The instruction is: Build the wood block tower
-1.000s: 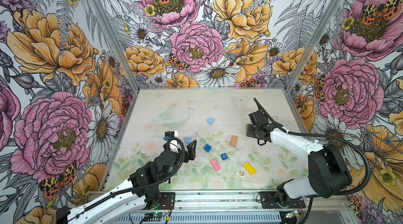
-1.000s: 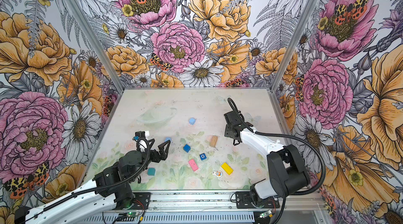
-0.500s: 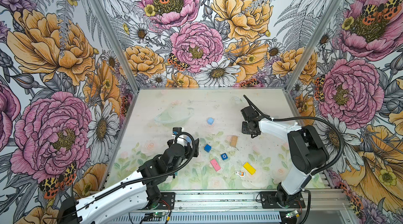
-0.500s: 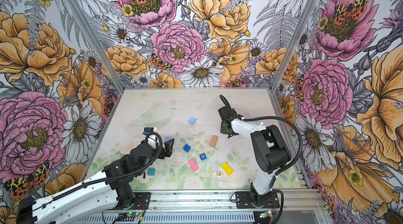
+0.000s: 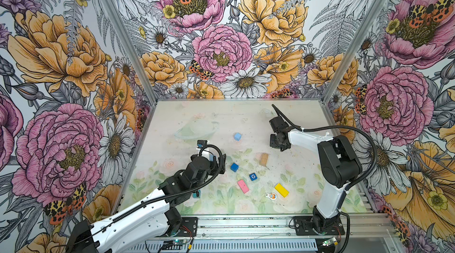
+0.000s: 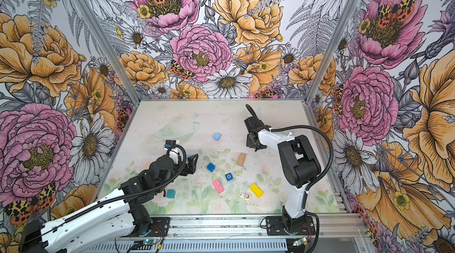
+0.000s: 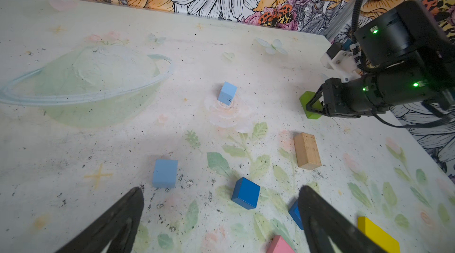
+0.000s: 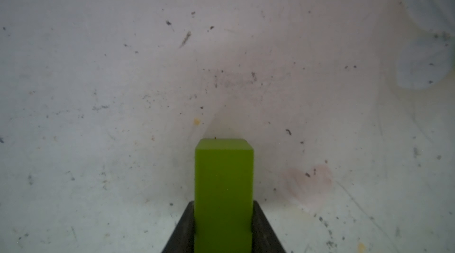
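Note:
My right gripper (image 8: 223,217) is shut on a green oblong block (image 8: 224,185), with a finger pressed on each side; the left wrist view shows the green block (image 7: 310,104) at table level. My left gripper (image 7: 221,190) hangs open above a dark blue cube (image 7: 245,192) and close to a light blue cube (image 7: 165,173). Loose on the table lie another light blue cube (image 5: 237,136), a plain-wood oblong (image 5: 264,159), the G cube (image 5: 253,176), a pink oblong (image 5: 243,186), a yellow oblong (image 5: 281,189) and a teal cube (image 6: 170,193). No tower shows; every block lies singly.
A flat white-and-orange cartoon figure piece (image 5: 270,195) lies beside the yellow oblong. Flowered walls close in the table (image 5: 209,116) on three sides, and a metal rail (image 5: 246,224) with both arm bases runs along the front edge.
The right gripper's jaws have closed onto the green block and it has shifted a little leftward. The left arm has reached slightly farther right toward the blue cubes, still open.

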`<state>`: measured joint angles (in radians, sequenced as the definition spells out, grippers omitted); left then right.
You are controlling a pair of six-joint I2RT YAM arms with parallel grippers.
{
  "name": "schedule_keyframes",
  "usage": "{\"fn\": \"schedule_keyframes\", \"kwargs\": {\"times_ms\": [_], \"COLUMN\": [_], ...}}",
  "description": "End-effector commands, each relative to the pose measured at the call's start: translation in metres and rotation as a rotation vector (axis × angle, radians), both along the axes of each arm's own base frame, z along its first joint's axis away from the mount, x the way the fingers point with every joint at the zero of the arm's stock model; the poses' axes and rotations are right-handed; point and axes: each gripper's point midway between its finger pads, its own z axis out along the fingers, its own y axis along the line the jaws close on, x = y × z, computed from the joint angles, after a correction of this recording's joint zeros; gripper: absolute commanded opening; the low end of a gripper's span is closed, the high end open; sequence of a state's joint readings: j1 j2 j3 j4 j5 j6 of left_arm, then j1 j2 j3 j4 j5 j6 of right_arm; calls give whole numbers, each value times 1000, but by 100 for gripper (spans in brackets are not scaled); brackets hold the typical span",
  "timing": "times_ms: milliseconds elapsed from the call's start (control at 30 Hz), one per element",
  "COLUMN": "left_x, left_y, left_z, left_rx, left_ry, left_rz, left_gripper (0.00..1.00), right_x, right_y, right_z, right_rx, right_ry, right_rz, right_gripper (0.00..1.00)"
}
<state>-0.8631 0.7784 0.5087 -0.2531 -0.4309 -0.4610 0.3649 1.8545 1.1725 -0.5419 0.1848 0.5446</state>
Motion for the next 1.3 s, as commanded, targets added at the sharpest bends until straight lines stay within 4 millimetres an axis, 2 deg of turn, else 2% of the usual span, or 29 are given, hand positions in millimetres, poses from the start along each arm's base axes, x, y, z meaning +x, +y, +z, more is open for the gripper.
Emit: {"fn": "schedule_keyframes", "kwargs": {"times_ms": [0,233,633,667,733,800,900,1133,1267], "left_x": [2,-1,-5,-5,-6,-7,-8,-10,-14], "left_y": [-3,3,9,10,10,11,12,9,9], "left_z": [17,15,17,18,17,18,20,24,24], "left_rx": [-24,-16,-31,-32,-32,-37,-44,-73,-91], "left_ry": [-34,-28,-31,-31,-29,-30,-31,-29,-22], "left_rz": [-25,-21,-15,-14,-14,-14,-15,-28,-39], "left_gripper": [99,99,99,99,99,99,99,99,99], "right_x": [10,9,-1,-2,-3,-4,-5,-21,-38], "right_y": [18,35,28,27,27,28,29,31,36], "right_z": [6,11,5,5,7,12,26,62,71], "right_rx": [31,37,-20,-23,-22,-15,-5,20,55], "right_ry": [-21,-13,25,25,26,17,-9,-59,-66], "right_rz": [29,83,106,104,110,116,123,119,110], "right_gripper": [21,21,24,27,40,53,59,61,60]}}
